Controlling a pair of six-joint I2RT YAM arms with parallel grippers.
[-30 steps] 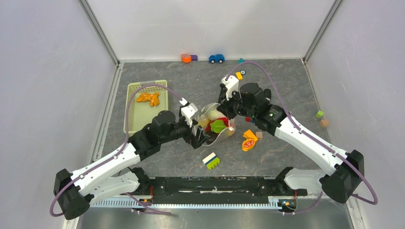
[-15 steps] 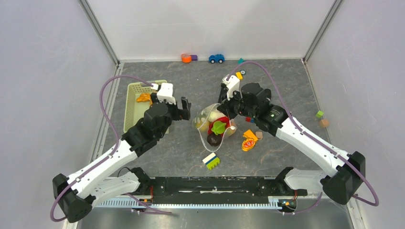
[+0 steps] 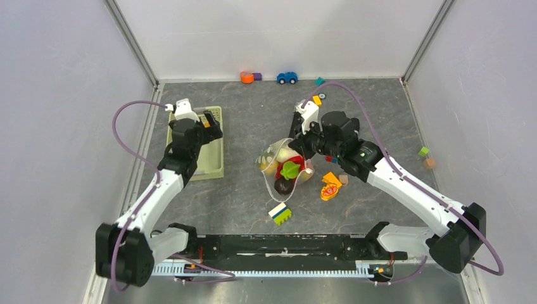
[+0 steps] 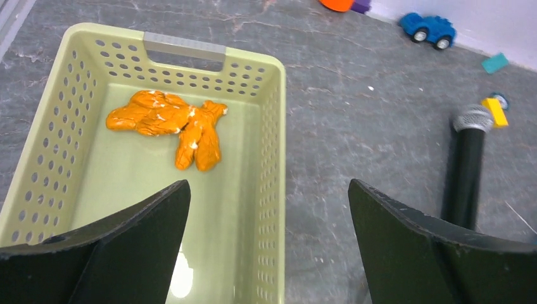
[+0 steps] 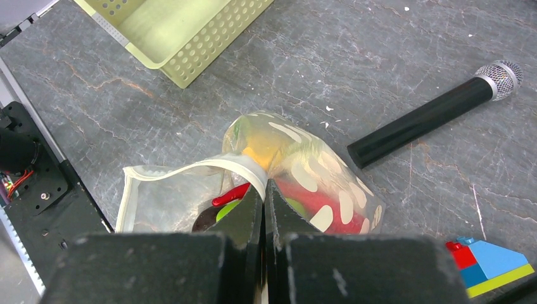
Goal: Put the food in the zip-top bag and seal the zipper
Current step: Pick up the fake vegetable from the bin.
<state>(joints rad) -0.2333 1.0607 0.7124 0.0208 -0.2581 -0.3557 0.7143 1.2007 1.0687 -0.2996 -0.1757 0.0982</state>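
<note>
The clear dotted zip-top bag [image 3: 282,170] lies mid-table with its mouth open, also in the right wrist view [image 5: 329,183]. Inside it are food pieces: a red chili [image 5: 231,194], a green piece [image 3: 290,168], a dark purple piece [image 3: 283,185] and a yellow one [image 5: 269,144]. The whitish zipper [image 5: 190,167] curves along the open mouth. My right gripper [image 5: 265,188] is shut on the bag's zipper edge and holds it up. My left gripper [image 4: 269,209] is open and empty, above the right wall of the green basket [image 4: 273,158], far from the bag.
An orange lumpy toy [image 4: 171,123] lies in the basket. A black microphone [image 5: 430,117] lies behind the bag. An orange-and-red toy [image 3: 330,185] and building blocks [image 3: 279,213] sit near the bag. A blue toy car [image 3: 287,77] is at the back wall.
My left arm has swung left and back over the basket, jaws open. The right gripper has stayed shut on the bag.
</note>
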